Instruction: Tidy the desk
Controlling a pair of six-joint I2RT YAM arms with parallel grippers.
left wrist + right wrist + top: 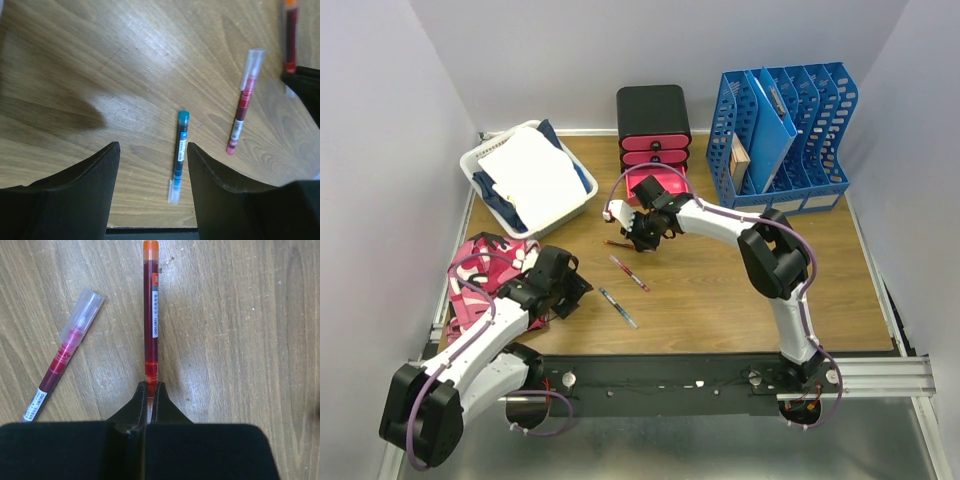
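Note:
On the brown wood desk (720, 290) lie a blue pen (618, 307) and a pink pen (629, 272). My right gripper (638, 232) is shut on the capped end of a red pen (151, 315) with an orange tip, held low at the desk surface. In the right wrist view my gripper (151, 386) pinches that pen, and the pink pen (65, 352) lies to its left. My left gripper (152, 147) is open just above the desk. The blue pen (180, 152) lies close to its right finger. The pink pen (243, 102) and the red pen (290, 35) lie beyond.
A black drawer unit with pink drawers (654, 125) stands at the back centre. A blue file rack (785, 135) stands at the back right. A white basket of papers (528, 175) is at the back left. A pink pouch (480, 275) lies beside my left arm. The metal rail (720, 375) runs along the front.

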